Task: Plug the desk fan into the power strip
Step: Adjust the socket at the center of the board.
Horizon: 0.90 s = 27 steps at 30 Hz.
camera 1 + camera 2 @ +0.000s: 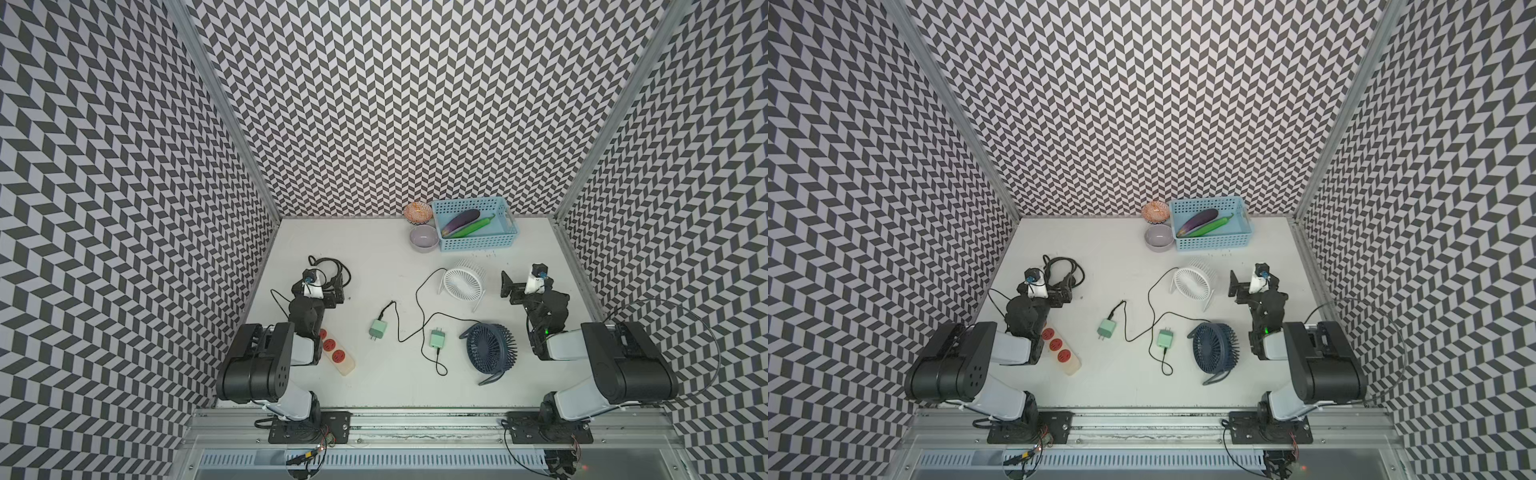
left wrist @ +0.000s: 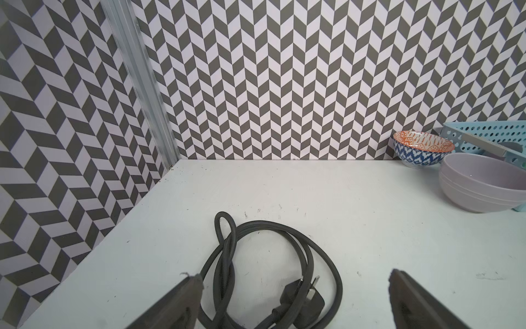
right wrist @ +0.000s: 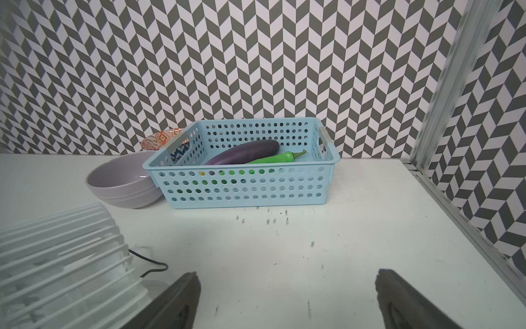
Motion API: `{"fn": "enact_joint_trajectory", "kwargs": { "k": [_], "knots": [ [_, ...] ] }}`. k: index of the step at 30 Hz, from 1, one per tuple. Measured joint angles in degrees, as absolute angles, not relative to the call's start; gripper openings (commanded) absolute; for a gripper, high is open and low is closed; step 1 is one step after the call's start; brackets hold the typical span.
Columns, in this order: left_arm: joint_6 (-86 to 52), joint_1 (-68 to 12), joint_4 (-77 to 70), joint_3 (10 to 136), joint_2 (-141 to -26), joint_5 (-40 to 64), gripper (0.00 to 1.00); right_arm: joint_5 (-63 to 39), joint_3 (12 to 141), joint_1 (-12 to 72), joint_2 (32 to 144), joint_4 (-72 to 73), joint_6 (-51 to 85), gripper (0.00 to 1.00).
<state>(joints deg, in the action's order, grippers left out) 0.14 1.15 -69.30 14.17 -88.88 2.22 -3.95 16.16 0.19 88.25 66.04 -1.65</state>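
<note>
Nothing plugged in yet: both pincers are empty and spread wide.

On the desk [image 1: 353, 257] both arms sit folded low. The left pincer [image 2: 296, 279] gapes over the strip's coiled black cord [image 2: 267, 224], the right pincer [image 3: 287, 276] beside the white fan [image 1: 463, 283]. The navy fan [image 1: 489, 348] lies nearer, and the power strip [image 1: 337, 354] sits half under the left arm (three sockets showing). One green plug [image 1: 378, 329] and its twin [image 1: 436, 338] lie loose between — grasping and inserting remain.

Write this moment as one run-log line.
left gripper open, empty, at coiled black cord | right gripper open, empty, beside white fan | power strip visible sockets empty | both green plug adapters lying unplugged
</note>
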Motion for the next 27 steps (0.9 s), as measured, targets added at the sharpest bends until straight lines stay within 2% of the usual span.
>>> {"fn": "enact_joint_trajectory", "kwargs": {
  "k": [21,27],
  "knots": [
    [0.21,1.15,-68.86,14.28,-88.79,2.26,1.00,-2.07,16.21,0.64,87.92,65.45,-1.21,1.00],
    [0.47,1.15,-56.73,21.32,-84.31,3.31,1.00,0.73,18.87,1.08,81.93,57.17,-0.73,1.00]
  ]
}}
